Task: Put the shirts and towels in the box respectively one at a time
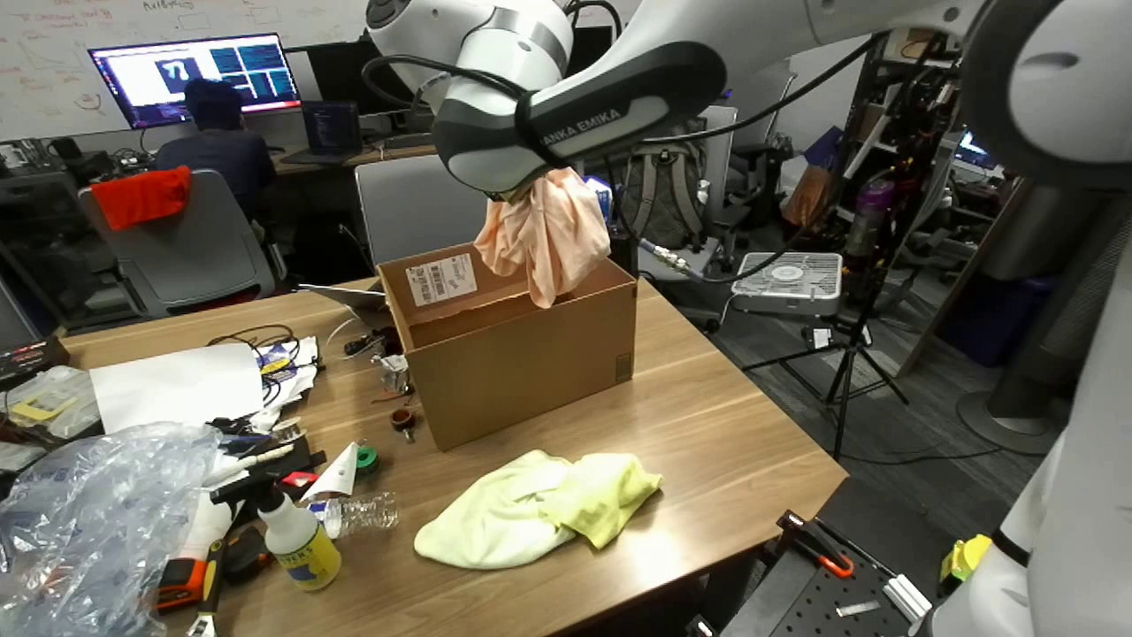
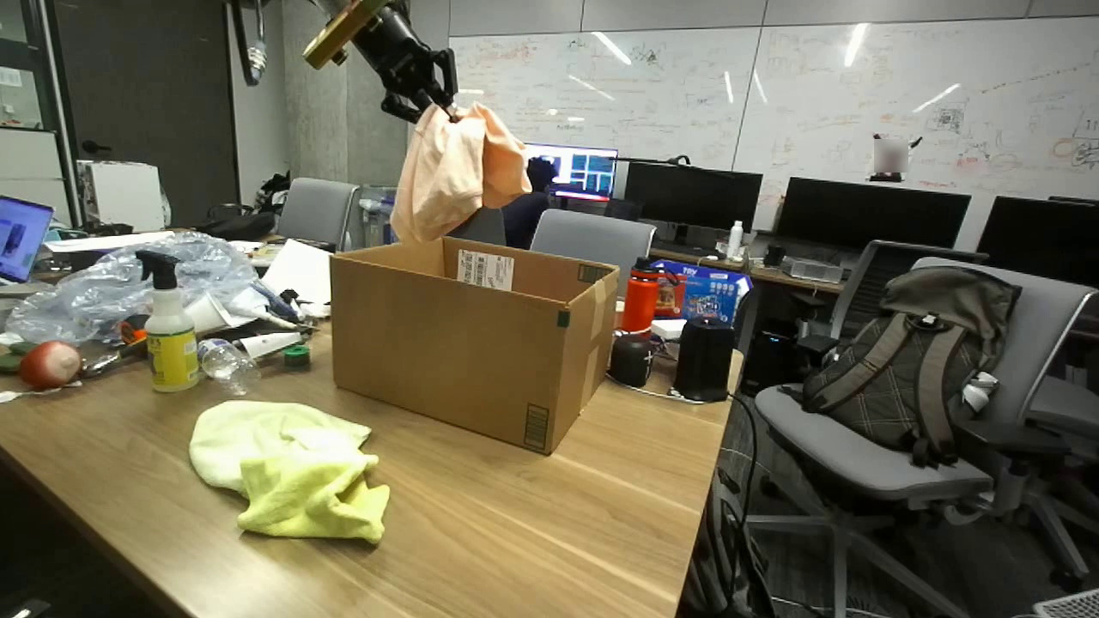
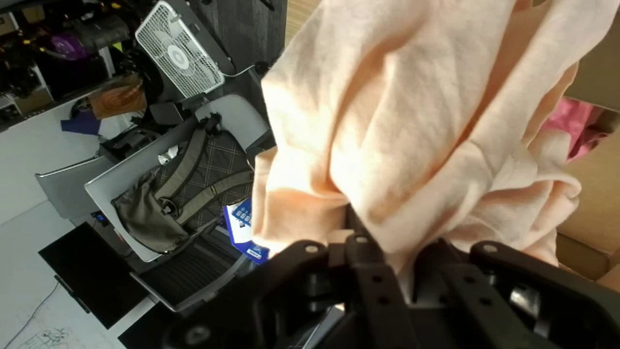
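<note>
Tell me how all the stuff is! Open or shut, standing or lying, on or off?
Gripper: shut on the peach cloth
Peach cloth: bunched, hanging
Box: open on top
Pink cloth: inside the box, partly hidden
Yellow cloth: rumpled on the table
Spray bottle: upright
Clear bottle: lying down
Red cloth: draped over a chair
Backpack: on another chair
Screen facing the person: on

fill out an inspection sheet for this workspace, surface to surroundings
Surface: wood-grain table, cluttered at one end.
Job's things: box open-topped on the table; peach cloth above it; yellow cloth crumpled apart from the box, one piece or two unclear; pink cloth partly visible, apparently inside the box.
Clutter: upright spray bottle, crumpled clear plastic, clear bottle lying on its side.
Gripper: shut on the peach cloth.
Cables: black cable with connector hangs below the arm.
Surroundings: person facing a monitor, backpack on a chair.
</note>
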Robot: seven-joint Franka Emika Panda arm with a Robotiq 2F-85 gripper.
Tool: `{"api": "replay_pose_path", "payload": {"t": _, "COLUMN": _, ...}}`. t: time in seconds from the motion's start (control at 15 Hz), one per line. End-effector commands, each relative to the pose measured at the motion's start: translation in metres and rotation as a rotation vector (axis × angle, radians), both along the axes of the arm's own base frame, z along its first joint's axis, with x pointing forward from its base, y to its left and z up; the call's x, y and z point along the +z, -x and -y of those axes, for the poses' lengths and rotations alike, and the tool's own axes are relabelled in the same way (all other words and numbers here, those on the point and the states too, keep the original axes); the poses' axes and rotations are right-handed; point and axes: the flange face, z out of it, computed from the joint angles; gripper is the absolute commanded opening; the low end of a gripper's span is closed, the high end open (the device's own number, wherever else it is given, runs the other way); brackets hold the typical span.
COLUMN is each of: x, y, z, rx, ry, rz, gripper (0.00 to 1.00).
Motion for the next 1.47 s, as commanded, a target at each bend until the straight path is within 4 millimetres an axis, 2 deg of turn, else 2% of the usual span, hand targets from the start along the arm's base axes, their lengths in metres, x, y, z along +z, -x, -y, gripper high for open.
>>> {"api": "replay_pose_path", "payload": {"t": 0.0, "x": -0.001, "y": -0.035, "z": -0.003, "rx": 0.006, "ry": 0.019, "rz": -0.048, "gripper": 0.03}}
{"api": "replay_pose_path", "payload": {"t": 0.47, "x": -0.032, "y": -0.074, "z": 0.013, "rx": -0.018, "ry": 0.056, "rz": -0.083, "gripper": 0.03}}
{"api": "replay_pose_path", "payload": {"t": 0.87, "x": -0.054, "y": -0.092, "z": 0.028, "rx": -0.025, "ry": 0.064, "rz": -0.102, "gripper": 0.03}}
{"api": "replay_pose_path", "payload": {"t": 0.93, "x": -0.056, "y": -0.093, "z": 0.030, "rx": -0.026, "ry": 0.060, "rz": -0.106, "gripper": 0.38}}
{"api": "replay_pose_path", "payload": {"t": 1.0, "x": -0.059, "y": -0.094, "z": 0.031, "rx": -0.026, "ry": 0.063, "rz": -0.109, "gripper": 0.39}}
{"api": "replay_pose_path", "payload": {"t": 1.4, "x": -0.065, "y": -0.087, "z": 0.039, "rx": -0.015, "ry": 0.042, "rz": -0.160, "gripper": 0.84}}
